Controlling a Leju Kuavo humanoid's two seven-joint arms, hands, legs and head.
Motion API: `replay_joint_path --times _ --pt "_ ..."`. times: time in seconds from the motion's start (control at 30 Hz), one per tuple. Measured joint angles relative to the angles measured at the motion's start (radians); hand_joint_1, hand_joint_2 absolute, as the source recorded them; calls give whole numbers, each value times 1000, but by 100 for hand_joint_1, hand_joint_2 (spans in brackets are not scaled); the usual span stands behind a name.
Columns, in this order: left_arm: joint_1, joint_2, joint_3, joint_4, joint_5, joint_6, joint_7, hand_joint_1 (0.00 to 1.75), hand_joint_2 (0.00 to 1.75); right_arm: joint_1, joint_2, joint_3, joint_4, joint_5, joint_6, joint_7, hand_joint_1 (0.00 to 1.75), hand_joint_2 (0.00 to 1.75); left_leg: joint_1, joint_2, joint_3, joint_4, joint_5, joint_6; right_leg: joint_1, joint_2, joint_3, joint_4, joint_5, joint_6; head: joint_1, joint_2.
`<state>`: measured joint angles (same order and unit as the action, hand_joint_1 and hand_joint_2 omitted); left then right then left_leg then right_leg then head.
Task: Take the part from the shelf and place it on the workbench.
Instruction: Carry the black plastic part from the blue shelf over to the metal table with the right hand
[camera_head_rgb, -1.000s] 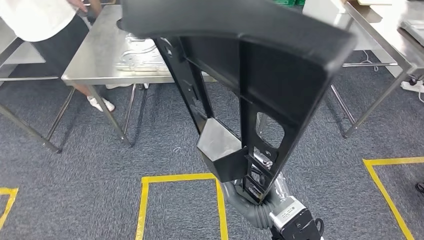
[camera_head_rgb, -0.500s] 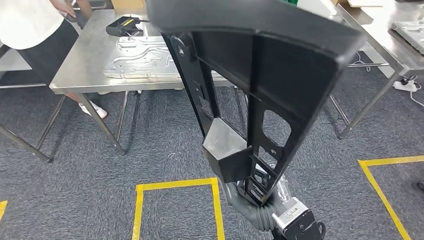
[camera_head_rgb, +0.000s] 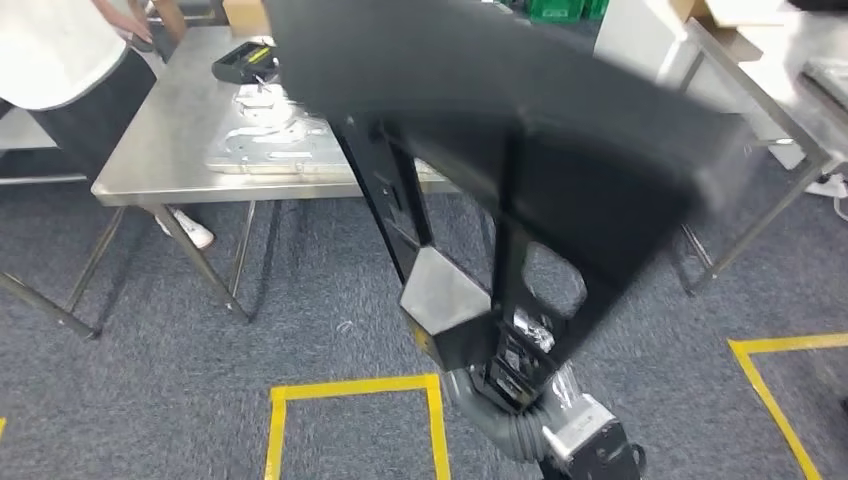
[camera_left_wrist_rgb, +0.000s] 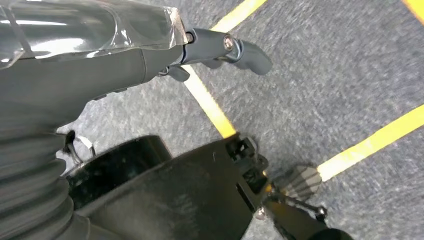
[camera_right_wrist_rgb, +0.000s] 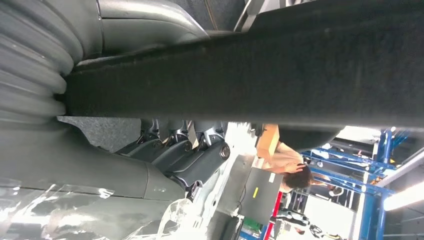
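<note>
The part (camera_head_rgb: 520, 170), a big black ribbed frame, stood tall and tilted right in front of the head camera, held up over the carpet, near side of the counter (camera_head_rgb: 160, 150). It looked rigid moulded plastic: stiff, probably light for its bulk, but long and top-heavy, so a grip low down would fight a lot of leverage. The narrow foot with its ribs and cut-outs looked the sensible place to hold, and that was where the right hand (camera_head_rgb: 515, 375) had it, low in the middle of the scene. In the right wrist view the fingers (camera_right_wrist_rgb: 195, 150) curled tight up against the dark edge of the part, gripping. The right forearm rose from below right, wrist bent upward under the load. The left hand (camera_left_wrist_rgb: 220, 47) hung down over the yellow floor tape (camera_left_wrist_rgb: 210, 107), holding nothing, its fingers out fairly straight.
</note>
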<state>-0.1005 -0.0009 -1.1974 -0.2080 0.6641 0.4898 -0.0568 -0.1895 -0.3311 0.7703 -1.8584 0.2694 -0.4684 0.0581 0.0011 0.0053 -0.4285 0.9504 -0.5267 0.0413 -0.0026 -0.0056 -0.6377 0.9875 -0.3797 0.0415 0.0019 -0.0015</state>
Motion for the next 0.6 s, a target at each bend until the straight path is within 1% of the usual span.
replay_joint_path --times 0.03,0.07,0.1,0.13,0.17,0.2,0.23,0.27,0.3,0.33,0.37,0.4,0.43,0.47,0.5,0.53,0.57,0.6 --pt "0 0 0 0 0 0 0 0 175 -1 0 0 0 0 -1 0 175 175 -1 1 3 2 1 -7 0 1 4 -1 -7 -7 0 0" --pt "-1 0 0 0 0 0 0 0 175 -2 0 -1 -1 0 -1 0 175 175 -1 1 0 19 5 -12 -1 2 12 -4 -6 -14 0 0" --pt "-2 0 0 0 0 0 -1 0 175 -2 0 -1 -1 1 -1 0 175 175 0 1 -13 54 13 -17 -4 3 21 -7 -12 -21 -1 0" --pt "-4 0 0 0 0 1 -1 0 175 -3 0 -1 -1 1 -1 0 175 175 1 1 -43 105 16 -21 -5 4 31 -9 -18 -27 -2 0" --pt "-4 0 0 0 0 1 -1 0 175 -3 0 -1 -1 1 -1 0 175 175 2 0 -86 170 10 -24 -7 5 41 -11 -25 -32 -3 0" --pt "-3 0 0 0 0 1 -1 0 175 -3 0 -1 -1 1 -1 0 175 175 2 0 -134 234 -10 -26 -6 7 49 -11 -34 -35 -4 0" --pt "-2 0 0 0 0 1 -1 0 175 -3 0 -1 -1 1 -1 0 175 175 3 0 -179 286 -40 -28 -6 10 57 -11 -43 -38 -4 0" --pt "0 0 0 0 0 1 -1 0 175 -3 0 -1 -1 1 -1 0 175 175 3 0 -215 314 -72 -29 -6 14 68 -11 -53 -38 -4 0" --pt "2 0 0 0 0 1 -1 0 175 -2 0 -1 -1 1 -1 0 175 175 3 0 -237 314 -92 -30 -6 16 83 -11 -64 -37 -5 0" --pt "3 0 0 0 0 1 -1 0 175 -2 0 0 -1 0 -1 0 175 175 2 -1 -245 286 -86 -29 -6 18 99 -11 -75 -36 -5 0" --pt "3 0 0 0 0 1 -1 0 175 -2 0 0 -1 0 -1 0 175 175 1 -1 -244 233 -53 -24 -5 19 117 -12 -89 -34 -5 0" --pt "3 1 0 0 0 1 -1 0 175 -1 0 0 -1 0 -1 0 175 175 -2 -1 -235 167 8 -18 -4 20 132 -12 -100 -32 -5 0" --pt "5 2 0 0 0 1 -1 0 175 -1 0 0 0 0 -1 0 175 175 -6 -4 -227 111 61 -9 -3 22 146 -12 -112 -28 -5 0" --pt "6 2 0 0 0 1 -1 0 175 -2 1 0 0 -1 -1 0 175 175 -10 -8 -221 71 100 -1 -1 25 155 -14 -123 -22 -5 0" --pt "8 3 0 1 1 1 0 0 175 -1 2 0 0 -1 -1 -1 175 175 -13 -11 -216 48 119 6 0 27 164 -13 -129 -15 -5 0" --pt "8 4 0 1 1 0 1 0 175 -2 3 0 1 -1 -1 -1 175 175 -14 -15 -210 41 116 13 1 29 172 -9 -130 -8 -5 0" --pt "8 4 0 1 1 0 1 0 175 -2 3 0 0 -1 -1 -1 175 175 -10 -15 -195 34 123 20 2 28 177 -2 -131 -2 -5 0" --pt "6 4 0 1 1 1 1 0 175 -1 3 -1 0 -2 -1 -1 175 175 -7 -15 -179 28 128 25 3 26 177 21 -127 2 -4 0"
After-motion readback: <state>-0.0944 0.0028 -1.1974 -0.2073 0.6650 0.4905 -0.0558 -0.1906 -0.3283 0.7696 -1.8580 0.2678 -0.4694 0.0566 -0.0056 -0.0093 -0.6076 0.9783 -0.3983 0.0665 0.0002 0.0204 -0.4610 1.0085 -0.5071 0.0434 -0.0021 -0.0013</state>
